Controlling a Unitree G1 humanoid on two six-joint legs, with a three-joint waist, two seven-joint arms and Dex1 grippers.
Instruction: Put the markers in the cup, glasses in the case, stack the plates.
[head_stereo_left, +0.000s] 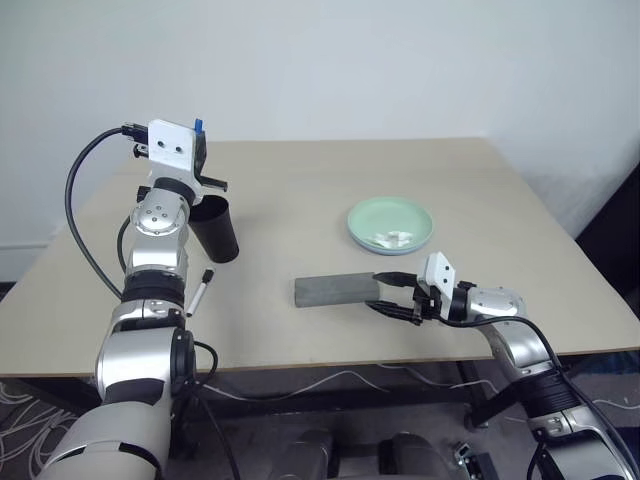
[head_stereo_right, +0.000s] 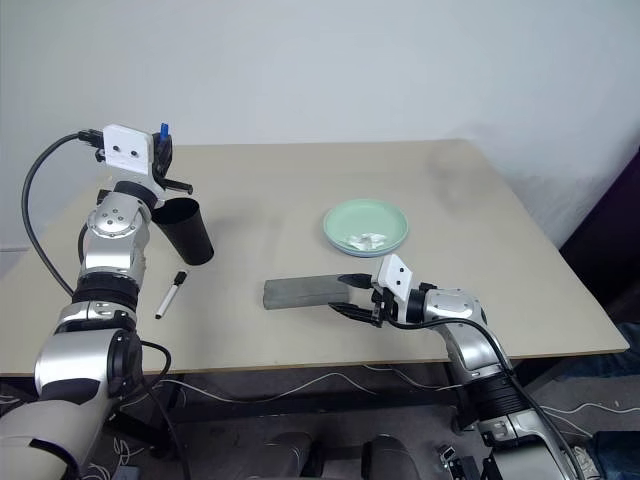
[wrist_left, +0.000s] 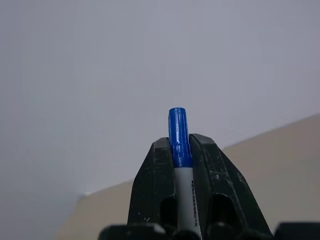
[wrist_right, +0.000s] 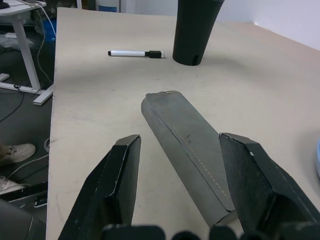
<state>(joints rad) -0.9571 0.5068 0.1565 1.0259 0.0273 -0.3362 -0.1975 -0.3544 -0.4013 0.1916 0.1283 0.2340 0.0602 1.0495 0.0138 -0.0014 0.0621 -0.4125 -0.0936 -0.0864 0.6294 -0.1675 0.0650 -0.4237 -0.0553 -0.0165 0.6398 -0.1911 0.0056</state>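
Midway through a tidy-up on a beige table (head_stereo_left: 300, 190): the left gripper (wrist_left: 180, 155), raised above the black cup (head_stereo_left: 215, 228) at the left, is clamped on a blue-capped marker (wrist_left: 178, 136) that has yet to go in. A second marker (head_stereo_left: 199, 292), white-bodied with black ends, lies flat on the table just near of the cup, untouched. At the near centre the grey case (head_stereo_left: 337, 290) lies closed lengthwise, and the right gripper (head_stereo_left: 400, 297) sits at its right end with jaws spread wide on either side of it, not pinching. The plates (head_stereo_left: 390, 224) look already stacked at the far right: a mint green one on top, a light blue rim peeking beneath, with a small white crumpled scrap resting inside. Whether the glasses are inside the case cannot be told. Judging by this, both markers remain to be dropped in. The cup is matte, tapered, upright, its rim open toward the held marker.
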